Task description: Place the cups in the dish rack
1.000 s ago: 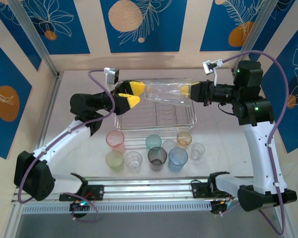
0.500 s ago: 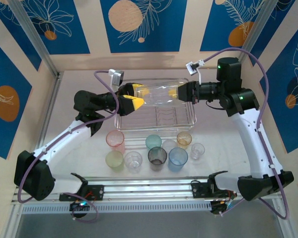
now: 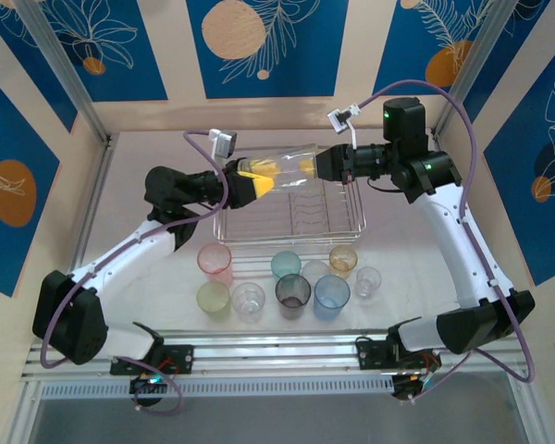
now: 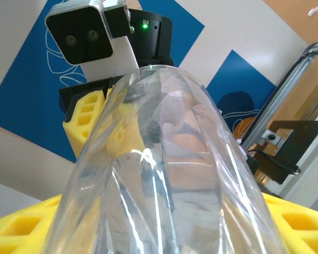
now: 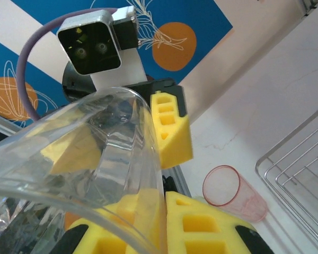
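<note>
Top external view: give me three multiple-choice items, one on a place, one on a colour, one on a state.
1. Where is the clear cup? A in the air over the dish rack; B set down beside it; C lying inside it.
2. What colour is the leftmost cup in the far row on the table? A blue; B pink; C amber.
3. The right gripper has its jaws: A wide open; B shut on a blue cup; C shut on the clear cup.
A: it hangs above the rack's wires. B: the pink cup stands there. C: the jaws clamp the cup's end.
</note>
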Controlling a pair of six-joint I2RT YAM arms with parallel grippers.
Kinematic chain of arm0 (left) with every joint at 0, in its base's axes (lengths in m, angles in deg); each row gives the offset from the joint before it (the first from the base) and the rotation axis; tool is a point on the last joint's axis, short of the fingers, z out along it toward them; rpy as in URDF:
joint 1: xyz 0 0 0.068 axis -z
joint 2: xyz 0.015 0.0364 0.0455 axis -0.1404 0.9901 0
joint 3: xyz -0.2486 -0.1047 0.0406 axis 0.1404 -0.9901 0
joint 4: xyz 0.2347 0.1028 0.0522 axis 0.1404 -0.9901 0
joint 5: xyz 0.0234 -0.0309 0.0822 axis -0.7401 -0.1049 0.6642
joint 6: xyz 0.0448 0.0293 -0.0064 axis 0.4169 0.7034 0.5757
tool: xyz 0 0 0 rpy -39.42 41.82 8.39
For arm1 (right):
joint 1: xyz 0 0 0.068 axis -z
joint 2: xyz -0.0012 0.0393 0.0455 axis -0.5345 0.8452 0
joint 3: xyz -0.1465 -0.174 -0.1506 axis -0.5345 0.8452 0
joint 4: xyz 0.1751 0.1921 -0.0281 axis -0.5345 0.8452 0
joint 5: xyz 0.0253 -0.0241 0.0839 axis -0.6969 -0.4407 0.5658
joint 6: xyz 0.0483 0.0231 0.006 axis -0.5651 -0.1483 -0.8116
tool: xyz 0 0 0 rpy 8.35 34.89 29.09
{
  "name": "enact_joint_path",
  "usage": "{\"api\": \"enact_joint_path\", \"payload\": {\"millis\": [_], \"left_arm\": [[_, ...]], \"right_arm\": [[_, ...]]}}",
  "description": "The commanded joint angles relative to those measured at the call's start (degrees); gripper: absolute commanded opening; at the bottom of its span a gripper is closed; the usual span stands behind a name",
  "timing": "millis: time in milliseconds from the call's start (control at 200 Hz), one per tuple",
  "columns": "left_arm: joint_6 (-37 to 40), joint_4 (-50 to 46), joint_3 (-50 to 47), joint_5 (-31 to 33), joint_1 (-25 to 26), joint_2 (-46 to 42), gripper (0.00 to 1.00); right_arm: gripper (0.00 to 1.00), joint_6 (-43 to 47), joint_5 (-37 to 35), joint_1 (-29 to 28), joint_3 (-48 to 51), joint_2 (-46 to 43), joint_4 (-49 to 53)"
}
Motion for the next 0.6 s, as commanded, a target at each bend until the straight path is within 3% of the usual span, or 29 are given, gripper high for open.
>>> {"api": "enact_joint_path", "payload": {"millis": [0,105,195,240,425,595], "left_arm": [[3.45,-3.9,2.79,-1.05,0.85,-0.79,0.51],[7.34,-12.04,4.15,-0.66,0.68,-1.49,0.27],[12.57,-22.68,5.08,2.4,0.12,-3.13,0.12],[16.9,-31.71,6.21,5.49,-0.4,-4.5,0.0],[41.17,-80.75,21.47,24.03,-1.02,-4.67,0.0],[52.0,-113.55,44.64,43.66,-1.12,9.15,0.0]], "right_arm": [[0.0,0.21,-0.2,-1.18,-1.71,1.08,-0.77],[0.01,0.86,-1.96,-1.18,-2.86,2.06,1.04],[0.39,2.6,-4.94,-1.02,-5.44,3.02,5.55],[0.48,2.6,-8.78,-0.79,-5.79,2.62,7.2],[0.54,-0.58,-35.16,3.7,-1.89,-4.28,12.6],[0.58,-1.81,-45.9,9.41,7.91,-13.47,13.52]]}}
